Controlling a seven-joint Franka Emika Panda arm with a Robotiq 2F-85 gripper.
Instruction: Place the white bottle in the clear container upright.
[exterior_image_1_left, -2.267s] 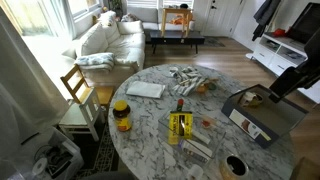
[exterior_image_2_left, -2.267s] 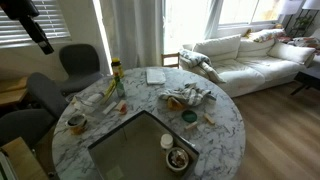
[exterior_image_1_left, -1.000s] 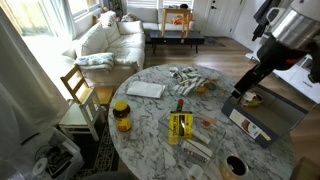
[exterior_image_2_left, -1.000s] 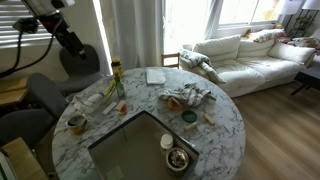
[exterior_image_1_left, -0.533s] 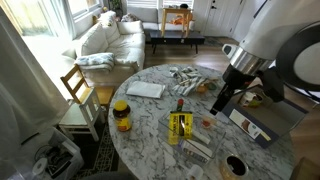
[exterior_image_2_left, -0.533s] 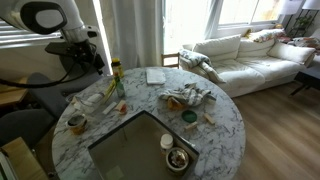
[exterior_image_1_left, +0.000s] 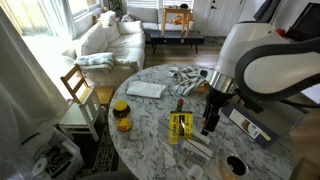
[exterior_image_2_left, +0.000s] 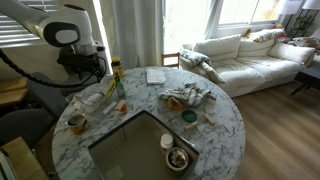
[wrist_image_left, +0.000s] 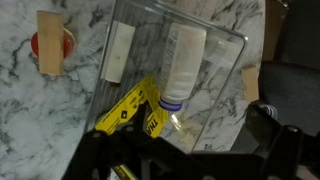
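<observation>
1. My tool (wrist_image_left: 180, 150) is released. In the wrist view its dark fingers (wrist_image_left: 95, 160) stand wide apart at the bottom edge with nothing between them.
2. The wrist view shows the bottle (wrist_image_left: 184, 58). It lies on its side inside the container (wrist_image_left: 238, 42), blue end toward my tool, so it is not upright.
3. The same view shows a white stick (wrist_image_left: 120, 52) in the container. It lies beside the bottle and apart from it.
4. A corner of the packet (wrist_image_left: 135, 115) shows at the container's near corner. I cannot tell whether it lies under the clear wall or against it.
5. In an exterior view my arm (exterior_image_1_left: 260, 65) bends over the bench (exterior_image_1_left: 150, 110). The tool (exterior_image_1_left: 209, 126) hangs low, just beside the packet (exterior_image_1_left: 180, 127) and well apart from the jar (exterior_image_1_left: 121, 115). Its jaws are too small there to read.
6. In an exterior view my arm (exterior_image_2_left: 65, 30) stands at the far side of the bench (exterior_image_2_left: 215, 125), with the jar (exterior_image_2_left: 77, 123) near the edge.
7. I can pick out the bottle in one exterior view too.
</observation>
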